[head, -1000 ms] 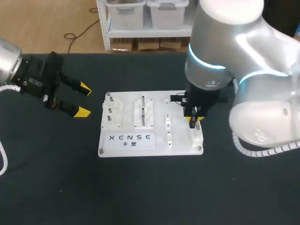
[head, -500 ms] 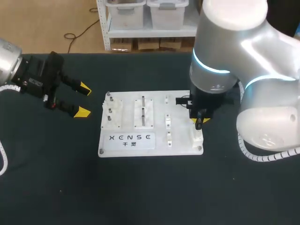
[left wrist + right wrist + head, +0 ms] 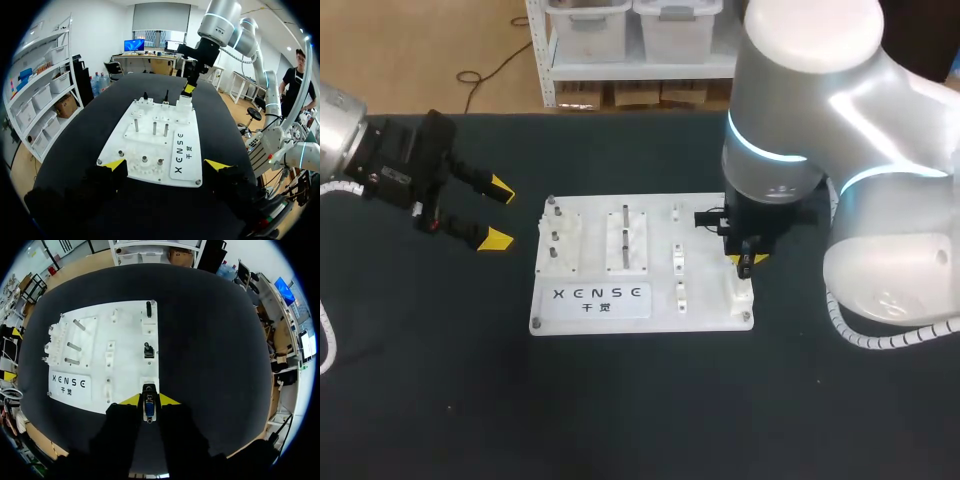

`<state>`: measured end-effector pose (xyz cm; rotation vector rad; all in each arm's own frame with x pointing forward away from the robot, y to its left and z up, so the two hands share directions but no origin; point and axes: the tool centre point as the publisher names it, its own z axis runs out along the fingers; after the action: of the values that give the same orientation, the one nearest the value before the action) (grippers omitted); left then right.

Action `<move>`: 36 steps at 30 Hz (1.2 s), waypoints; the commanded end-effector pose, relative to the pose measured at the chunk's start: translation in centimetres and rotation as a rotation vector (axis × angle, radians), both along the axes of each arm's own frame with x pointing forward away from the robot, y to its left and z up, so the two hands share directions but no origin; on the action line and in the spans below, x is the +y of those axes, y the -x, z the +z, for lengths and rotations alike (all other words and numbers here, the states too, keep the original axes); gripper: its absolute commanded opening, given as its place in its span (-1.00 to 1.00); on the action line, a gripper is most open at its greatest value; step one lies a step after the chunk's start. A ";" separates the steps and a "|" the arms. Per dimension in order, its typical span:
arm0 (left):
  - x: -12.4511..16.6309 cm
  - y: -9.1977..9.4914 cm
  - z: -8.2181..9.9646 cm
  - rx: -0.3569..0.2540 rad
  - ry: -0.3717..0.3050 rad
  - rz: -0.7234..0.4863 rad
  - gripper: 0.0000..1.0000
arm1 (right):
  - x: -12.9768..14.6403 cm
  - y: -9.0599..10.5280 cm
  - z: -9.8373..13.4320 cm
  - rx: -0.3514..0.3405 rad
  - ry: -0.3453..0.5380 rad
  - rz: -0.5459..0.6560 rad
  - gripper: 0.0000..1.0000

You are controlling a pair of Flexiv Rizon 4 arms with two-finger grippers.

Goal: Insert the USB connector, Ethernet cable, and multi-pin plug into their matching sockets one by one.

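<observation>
Right arm: in from the right, reaching over the white board's (image 3: 705,300) right edge strip.
Right fingers (image 3: 149,401): drawn in tight, yellow tips pinching a small connector (image 3: 149,411) from both sides. A firm grip, by the look of it.
Connector: metal shell with a blue face, pointing out along the fingers. Which of the three plugs it is, I cannot tell.
Socket block (image 3: 149,388): white, at the board's near right corner, just ahead of the connector's nose. Whether they touch is hidden.
Head view on that: right gripper (image 3: 744,262) hangs directly above the same block (image 3: 738,290).
Dark pieces: two of them, one nearer (image 3: 149,350) and one farther (image 3: 148,308), standing in the same edge strip beyond the block. Too small to name.
Left fingers (image 3: 498,213): spread wide, nothing between them, off the board's left side and clear of it, above the black bench (image 3: 620,400).
Left wrist view: the board (image 3: 150,150) lies ahead of the open left tips (image 3: 165,164), with the right gripper (image 3: 189,90) at its far end.
Pegs (image 3: 555,232): upright on the board's left part.
</observation>
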<state>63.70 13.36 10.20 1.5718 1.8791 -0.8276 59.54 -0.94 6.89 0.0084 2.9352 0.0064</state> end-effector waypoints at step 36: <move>0.1 0.1 -0.1 -0.005 0.003 0.001 1.00 | 0.6 1.4 -1.0 -0.062 0.077 0.031 -1.00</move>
<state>63.70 13.36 10.20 1.5718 1.8791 -0.8276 58.77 -0.53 6.58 -0.0510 2.8811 -0.0995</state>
